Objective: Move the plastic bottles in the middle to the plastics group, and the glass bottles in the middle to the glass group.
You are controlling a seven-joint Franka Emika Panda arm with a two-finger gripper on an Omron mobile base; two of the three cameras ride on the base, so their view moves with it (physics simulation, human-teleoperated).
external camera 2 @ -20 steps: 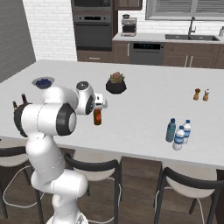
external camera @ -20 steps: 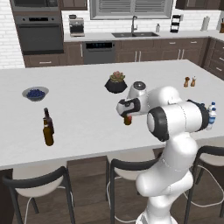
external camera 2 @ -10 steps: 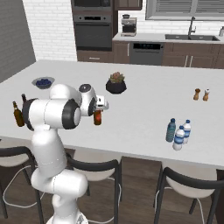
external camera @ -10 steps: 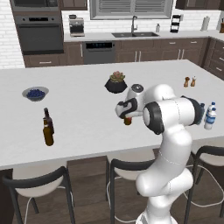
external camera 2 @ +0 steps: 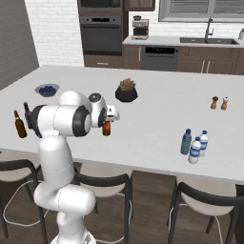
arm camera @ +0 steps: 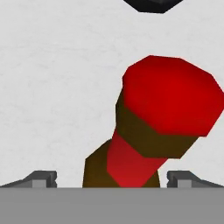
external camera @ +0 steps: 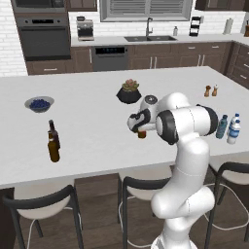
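The claw [arm camera: 112, 177] stands wide above the red-capped amber bottle [arm camera: 153, 127], one fingertip [arm camera: 41, 178] at each side, not gripping. The bottle stands mid-worktop [external camera: 97, 136], at 6 o'clock of the dark plant pot [external camera: 129, 93].

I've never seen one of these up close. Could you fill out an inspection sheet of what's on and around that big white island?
Surface: white island counter, upright items only.
Job's things: red-capped brown bottle mid-counter; three plastic bottles clustered at the right; two brown bottles at the left.
Clutter: bowl of blueberries, potted plant, two shakers.
Grippers: gripper open above the red cap, fingers either side.
Cables: nothing seen.
Surroundings: stools, oven, sink.
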